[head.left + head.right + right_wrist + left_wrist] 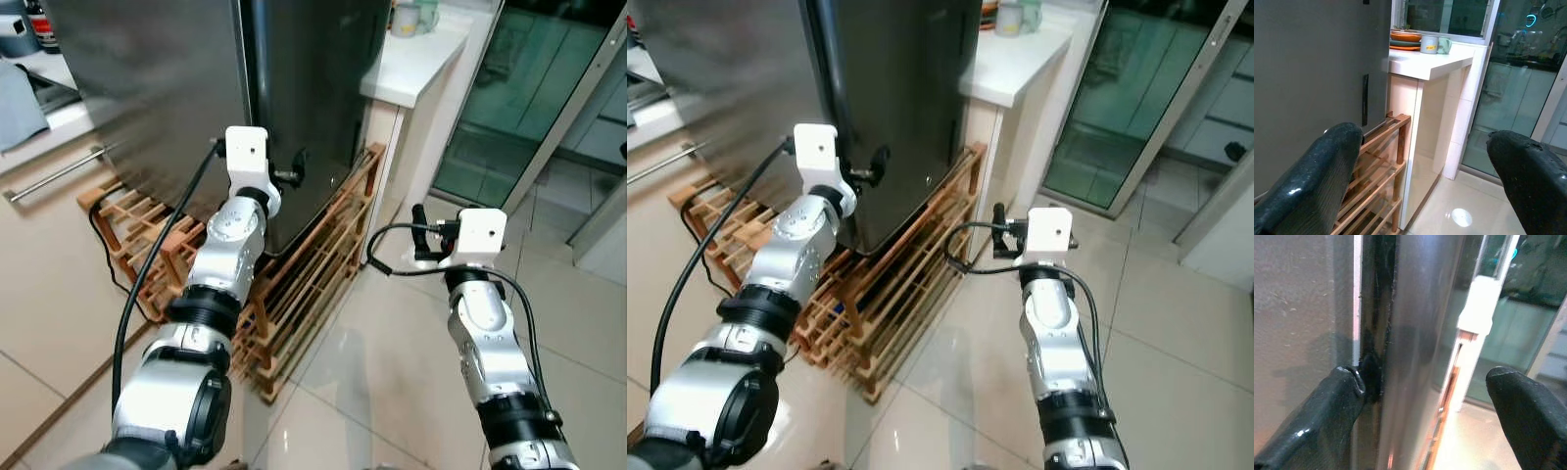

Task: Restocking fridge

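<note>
The tall steel fridge (157,88) stands on a wooden slatted rack (304,284), and its door is closed. My left gripper (292,168) is up at the fridge's front corner, low on the door edge. In the left wrist view it is open. One finger (1337,401) rests by the dark door seam (1374,333) and the other finger (1523,406) hangs free past the corner. My right gripper (421,238) hovers over the floor to the right of the rack. It is open with nothing between its fingers (1327,161).
A white counter (416,64) with a mug (1429,44) and stacked bowls (1405,39) adjoins the fridge's right side. A glass sliding door (519,98) lies beyond. A black cable (113,264) runs over the rack's left part. A cabinet with a bar handle (54,176) stands at left.
</note>
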Controlling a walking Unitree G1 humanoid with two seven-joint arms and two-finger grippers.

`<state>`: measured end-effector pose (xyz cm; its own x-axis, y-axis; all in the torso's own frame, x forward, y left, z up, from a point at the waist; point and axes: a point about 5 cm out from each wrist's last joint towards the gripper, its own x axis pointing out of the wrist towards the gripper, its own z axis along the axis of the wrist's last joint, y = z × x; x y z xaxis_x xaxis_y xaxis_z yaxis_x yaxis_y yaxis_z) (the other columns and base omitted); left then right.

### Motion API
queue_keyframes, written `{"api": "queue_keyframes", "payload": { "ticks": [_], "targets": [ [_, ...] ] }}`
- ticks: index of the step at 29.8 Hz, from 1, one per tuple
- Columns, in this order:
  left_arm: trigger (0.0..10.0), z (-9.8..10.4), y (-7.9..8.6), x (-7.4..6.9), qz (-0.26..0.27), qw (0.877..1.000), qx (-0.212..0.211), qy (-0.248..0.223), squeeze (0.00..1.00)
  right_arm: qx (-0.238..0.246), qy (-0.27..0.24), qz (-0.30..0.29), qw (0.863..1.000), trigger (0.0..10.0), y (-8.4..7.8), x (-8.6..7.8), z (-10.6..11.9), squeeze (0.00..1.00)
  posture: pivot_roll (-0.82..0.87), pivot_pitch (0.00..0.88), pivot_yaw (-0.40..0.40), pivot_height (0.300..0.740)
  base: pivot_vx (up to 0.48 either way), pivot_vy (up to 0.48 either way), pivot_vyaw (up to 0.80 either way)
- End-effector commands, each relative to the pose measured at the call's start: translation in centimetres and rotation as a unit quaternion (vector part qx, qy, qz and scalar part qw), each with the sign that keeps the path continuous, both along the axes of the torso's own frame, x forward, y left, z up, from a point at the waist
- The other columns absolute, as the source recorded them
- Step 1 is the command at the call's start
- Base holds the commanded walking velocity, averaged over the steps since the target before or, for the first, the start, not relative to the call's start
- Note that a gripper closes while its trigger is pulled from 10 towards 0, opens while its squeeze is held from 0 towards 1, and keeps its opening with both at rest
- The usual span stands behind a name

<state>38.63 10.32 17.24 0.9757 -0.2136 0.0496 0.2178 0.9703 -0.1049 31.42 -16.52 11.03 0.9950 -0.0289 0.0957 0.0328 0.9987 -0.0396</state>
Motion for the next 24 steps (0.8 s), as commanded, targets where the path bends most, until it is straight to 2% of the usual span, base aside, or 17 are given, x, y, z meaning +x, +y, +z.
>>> {"api": "queue_keyframes", "payload": {
  "ticks": [1, 4, 5, 7, 8, 9, 10, 12, 14, 15, 16, 17, 18, 19, 20, 23, 24],
  "targets": [
    [10.0, 1.2, -2.5, -0.1, -0.086, 0.996, -0.022, -0.029, 0.00, 0.006, 0.001, -0.001, 1.000, 10.0, -0.2, -0.1, 0.2, 0.24, -0.07, 0.000, -0.003, 0.740, 0.000, 0.000, 0.00],
    [10.0, 2.7, -7.2, -2.0, -0.275, 0.957, -0.058, -0.074, 0.00, 0.001, 0.024, 0.036, 0.999, 10.0, 0.2, -1.1, -0.8, 0.24, -0.07, 0.000, -0.006, 0.740, 0.000, 0.000, 0.00],
    [10.0, 2.7, -7.2, -2.0, -0.275, 0.957, -0.058, -0.074, 0.00, 0.001, 0.024, 0.036, 0.999, 10.0, 0.2, -1.1, -0.8, 0.24, -0.07, 0.000, -0.006, 0.740, 0.000, 0.000, 0.00],
    [10.0, 3.4, -9.3, -3.3, -0.352, 0.928, -0.089, -0.082, 0.00, -0.007, 0.043, 0.052, 0.998, 10.0, 0.0, -2.1, -1.8, 0.24, -0.07, 0.000, -0.008, 0.740, 0.000, 0.000, 0.00],
    [10.0, 4.2, -11.3, -4.6, -0.408, 0.900, -0.133, -0.080, 0.00, -0.012, 0.059, 0.052, 0.997, 10.0, -0.4, -2.9, -2.6, 0.24, -0.08, 0.000, -0.009, 0.740, 0.000, 0.000, 0.00],
    [10.0, 5.3, -13.7, -6.5, -0.471, 0.862, -0.168, -0.082, 0.00, -0.014, 0.071, 0.050, 0.996, 10.0, -0.8, -3.5, -3.2, 0.24, -0.08, 0.000, -0.008, 0.740, 0.000, 0.000, 0.00],
    [10.0, 5.3, -13.7, -6.5, -0.471, 0.862, -0.168, -0.082, 0.00, -0.014, 0.071, 0.050, 0.996, 10.0, -0.8, -3.5, -3.2, 0.24, -0.08, 0.000, -0.008, 0.740, 0.000, 0.000, 0.00],
    [10.0, 7.0, -17.4, -10.2, -0.562, 0.797, -0.198, -0.098, 0.00, -0.019, 0.080, 0.053, 0.995, 10.0, -0.8, -4.3, -3.7, 0.24, -0.11, 0.000, 0.006, 0.740, 0.000, 0.000, 0.00],
    [10.0, 6.9, -17.7, -10.5, -0.565, 0.795, -0.195, -0.102, 0.00, -0.021, 0.078, 0.057, 0.995, 10.0, -0.5, -4.3, -3.7, 0.24, -0.11, 0.000, 0.006, 0.740, 0.000, 0.000, 0.00],
    [10.0, 6.1, -16.3, -9.2, -0.532, 0.821, -0.185, -0.099, 0.00, -0.025, 0.070, 0.066, 0.995, 10.0, 0.0, -4.3, -3.3, 0.24, -0.12, 0.000, 0.004, 0.740, 0.000, 0.000, 0.00],
    [10.0, 5.7, -15.4, -8.5, -0.514, 0.833, -0.180, -0.098, 0.00, -0.026, 0.068, 0.068, 0.995, 10.0, 0.1, -4.3, -3.1, 0.24, -0.12, 0.000, 0.005, 0.740, 0.000, 0.000, 0.00],
    [10.0, 5.7, -15.4, -8.5, -0.514, 0.833, -0.180, -0.098, 0.00, -0.026, 0.068, 0.068, 0.995, 10.0, 0.1, -4.3, -3.1, 0.24, -0.12, 0.000, 0.005, 0.740, 0.000, 0.000, 0.00],
    [10.0, 5.2, -14.1, -7.8, -0.494, 0.847, -0.172, -0.095, 0.00, -0.026, 0.066, 0.069, 0.995, 10.0, 0.3, -4.2, -3.0, 0.23, -0.12, 0.000, 0.006, 0.740, 0.000, 0.000, 0.00],
    [10.0, 4.2, -11.2, -6.8, -0.455, 0.872, -0.161, -0.084, 0.00, -0.029, 0.066, 0.071, 0.995, 10.0, 0.3, -4.1, -2.9, 0.22, -0.11, 0.000, 0.006, 0.740, 0.000, 0.000, 0.00],
    [10.0, 3.5, -9.4, -6.3, -0.428, 0.887, -0.151, -0.079, 0.00, -0.030, 0.066, 0.069, 0.995, 10.0, 0.2, -4.0, -2.8, 0.22, -0.11, 0.000, 0.005, 0.740, 0.000, 0.000, 0.00],
    [10.0, 1.8, -4.7, -5.6, -0.352, 0.926, -0.128, -0.054, 0.00, -0.027, 0.064, 0.068, 0.995, 10.0, 0.0, -3.6, -2.5, 0.21, -0.09, 0.000, -0.006, 0.740, 0.000, 0.000, 0.00],
    [10.0, 1.4, -3.7, -5.5, -0.336, 0.933, -0.123, -0.047, 0.00, -0.026, 0.064, 0.069, 0.995, 10.0, 0.0, -3.5, -2.5, 0.21, -0.08, 0.000, -0.013, 0.740, 0.000, 0.000, 0.00]
  ]
}}
